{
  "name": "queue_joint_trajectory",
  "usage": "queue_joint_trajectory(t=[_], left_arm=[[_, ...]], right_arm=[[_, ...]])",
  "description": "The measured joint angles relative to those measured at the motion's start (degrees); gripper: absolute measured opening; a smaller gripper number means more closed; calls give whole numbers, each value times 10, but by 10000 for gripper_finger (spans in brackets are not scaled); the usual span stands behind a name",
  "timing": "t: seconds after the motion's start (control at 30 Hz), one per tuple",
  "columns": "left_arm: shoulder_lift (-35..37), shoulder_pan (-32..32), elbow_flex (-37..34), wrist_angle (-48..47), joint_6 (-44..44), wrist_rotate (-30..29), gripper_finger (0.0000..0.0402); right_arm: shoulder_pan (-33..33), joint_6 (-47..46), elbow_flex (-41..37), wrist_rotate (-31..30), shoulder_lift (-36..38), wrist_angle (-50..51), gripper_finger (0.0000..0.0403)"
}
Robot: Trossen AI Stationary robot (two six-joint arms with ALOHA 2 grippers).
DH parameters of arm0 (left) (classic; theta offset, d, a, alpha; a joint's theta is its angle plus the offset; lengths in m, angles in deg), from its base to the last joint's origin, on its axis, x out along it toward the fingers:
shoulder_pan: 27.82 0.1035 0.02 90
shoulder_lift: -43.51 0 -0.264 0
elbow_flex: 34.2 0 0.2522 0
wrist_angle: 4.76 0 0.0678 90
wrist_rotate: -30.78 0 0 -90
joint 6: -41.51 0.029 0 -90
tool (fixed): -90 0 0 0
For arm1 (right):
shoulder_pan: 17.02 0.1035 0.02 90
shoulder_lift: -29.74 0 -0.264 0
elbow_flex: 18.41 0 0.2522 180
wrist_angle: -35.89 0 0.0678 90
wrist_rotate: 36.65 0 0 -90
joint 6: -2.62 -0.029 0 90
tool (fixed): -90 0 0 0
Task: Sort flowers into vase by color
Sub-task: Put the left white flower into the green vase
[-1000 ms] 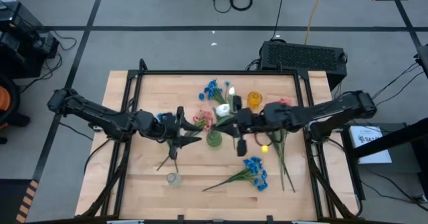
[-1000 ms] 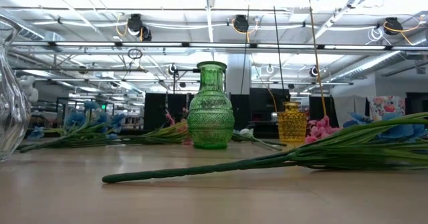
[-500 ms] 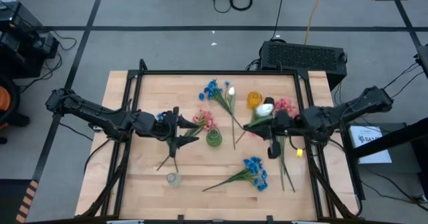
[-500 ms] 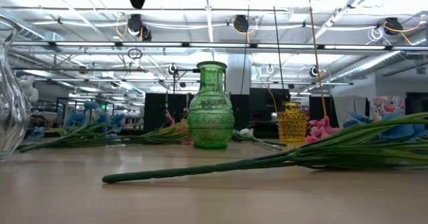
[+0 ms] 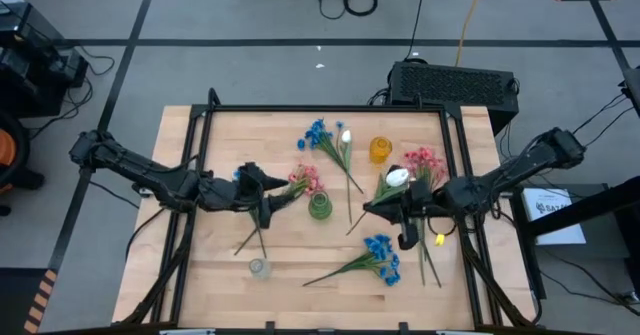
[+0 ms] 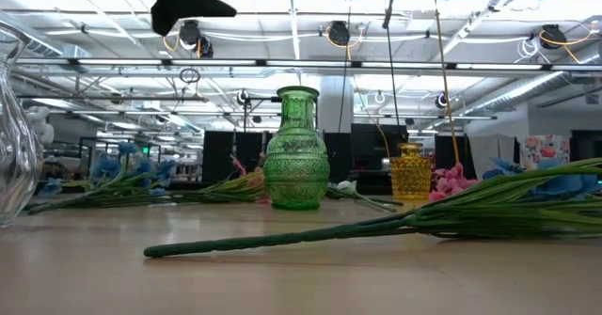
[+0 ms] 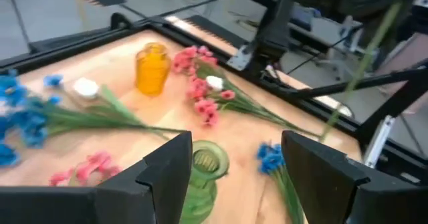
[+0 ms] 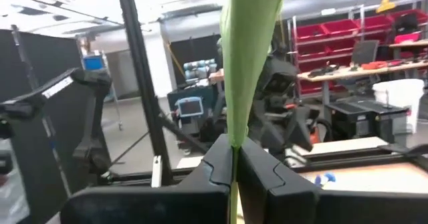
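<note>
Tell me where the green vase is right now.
In the high view, the green vase stands mid-table, just beside the pink flowers, between the two arms.

Ahead of my left fingers (image 7: pixel 231 177) the ribbed green glass vase (image 5: pixel 319 207) blocks — bare wooden table (image 5: pixel 200 275) lies free near me.

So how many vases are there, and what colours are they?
Green vase: 1
Yellow vase: 1
Clear glass vase: 1
Total: 3 vases
</note>
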Motion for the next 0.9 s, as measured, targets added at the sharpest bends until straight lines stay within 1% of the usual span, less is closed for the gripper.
queue_joint_trajectory(t=[0.17,0.43,0.73,0.8,0.9], left_arm=[[0,-15,0,-26,-14,-14,238],[-4,-33,-4,-39,-22,-22,238],[-5,-36,-9,-42,-29,-28,238],[-5,-36,-9,-43,-26,-30,238],[-6,-36,-9,-45,-25,-34,238]], right_arm=[[16,-26,0,2,-17,-5,0],[38,-51,0,1,-17,-2,3],[61,-51,0,-3,-19,0,4],[64,-48,0,-13,-19,2,4],[66,-45,0,-47,-19,8,4]])
